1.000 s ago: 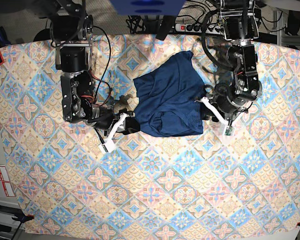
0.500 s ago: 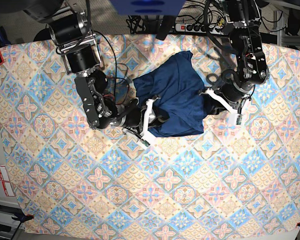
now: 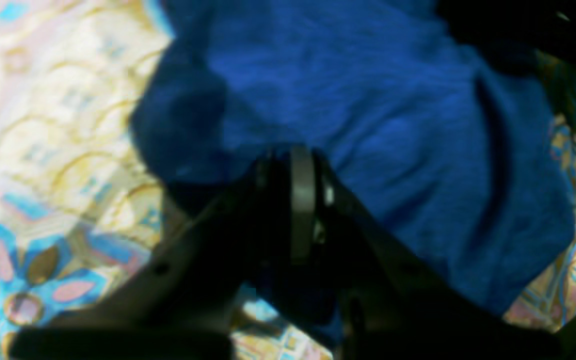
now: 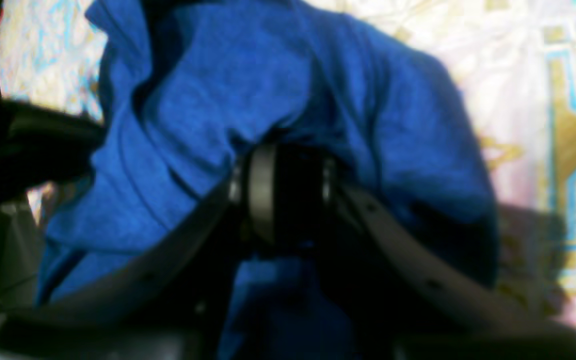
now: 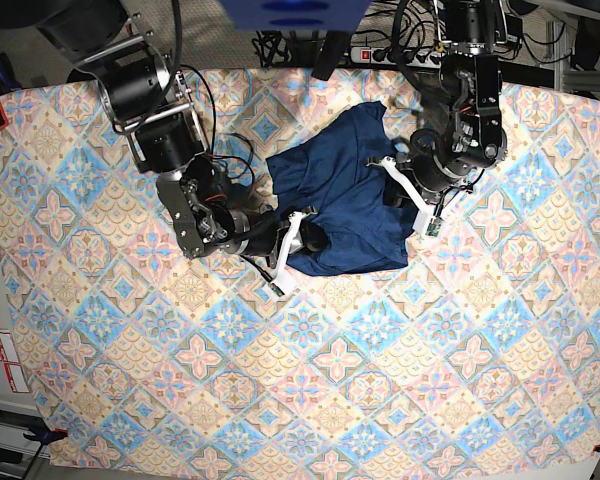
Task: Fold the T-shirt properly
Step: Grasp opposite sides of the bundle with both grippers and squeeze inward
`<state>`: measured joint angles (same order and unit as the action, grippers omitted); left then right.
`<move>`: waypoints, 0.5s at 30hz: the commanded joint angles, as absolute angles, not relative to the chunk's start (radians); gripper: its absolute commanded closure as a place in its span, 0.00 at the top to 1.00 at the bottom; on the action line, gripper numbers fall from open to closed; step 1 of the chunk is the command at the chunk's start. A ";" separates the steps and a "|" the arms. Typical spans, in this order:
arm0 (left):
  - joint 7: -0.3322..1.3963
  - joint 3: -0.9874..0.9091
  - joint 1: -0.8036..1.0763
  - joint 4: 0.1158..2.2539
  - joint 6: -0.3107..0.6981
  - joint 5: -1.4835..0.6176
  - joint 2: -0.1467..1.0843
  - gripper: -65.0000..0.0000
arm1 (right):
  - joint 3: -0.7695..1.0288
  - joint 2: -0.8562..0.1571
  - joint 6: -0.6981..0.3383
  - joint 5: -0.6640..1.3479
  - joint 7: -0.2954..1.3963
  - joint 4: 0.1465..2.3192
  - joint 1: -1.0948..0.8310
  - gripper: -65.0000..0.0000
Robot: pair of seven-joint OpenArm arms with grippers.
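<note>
Both grippers are pinched on the T-shirt [image 5: 345, 195], bunched at the upper middle of the patterned cloth [image 5: 400, 380]: left gripper [image 5: 405, 195] nearly closed on its edge, right gripper [image 5: 298, 240] clamped on a thicker fold. You look to be at the grasp step; next you'd lift both evenly and spread it flat
</note>
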<state>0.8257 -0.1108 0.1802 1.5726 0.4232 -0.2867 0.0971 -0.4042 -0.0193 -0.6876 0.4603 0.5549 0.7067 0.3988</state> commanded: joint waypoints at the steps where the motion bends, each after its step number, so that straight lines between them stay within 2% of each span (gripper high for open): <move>1: 0.809 -0.102 0.173 1.589 0.427 -0.263 0.102 0.07 | -0.400 -0.021 -0.698 0.481 0.509 0.713 0.441 0.16; 8: 0.811 -0.050 0.173 1.581 0.427 -0.194 0.101 0.07 | -0.400 -0.018 -0.698 0.481 0.386 0.644 0.498 0.16; 15: 0.809 -0.054 0.173 1.526 0.427 -0.159 0.099 0.07 | -0.383 -0.039 -0.698 0.486 0.392 0.664 0.519 0.16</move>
